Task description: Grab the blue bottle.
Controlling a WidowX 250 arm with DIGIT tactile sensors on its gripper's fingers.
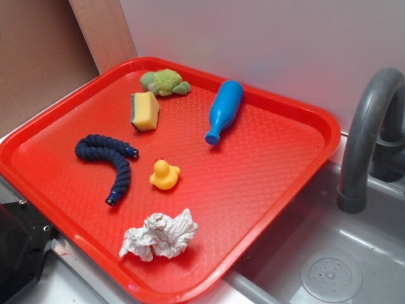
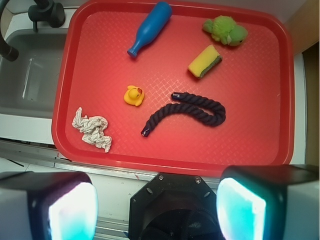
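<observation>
The blue bottle lies on its side at the far part of the red tray, neck pointing toward the tray's middle. In the wrist view my gripper hangs high above the counter just outside the tray's near rim, well away from the bottle. Its two glowing pads stand wide apart, open, with nothing between them. The exterior view does not show the gripper's fingers.
Also on the tray: a green plush toy, a yellow sponge, a dark navy rope, a yellow duck and a crumpled white cloth. A grey sink with a faucet lies beside the tray.
</observation>
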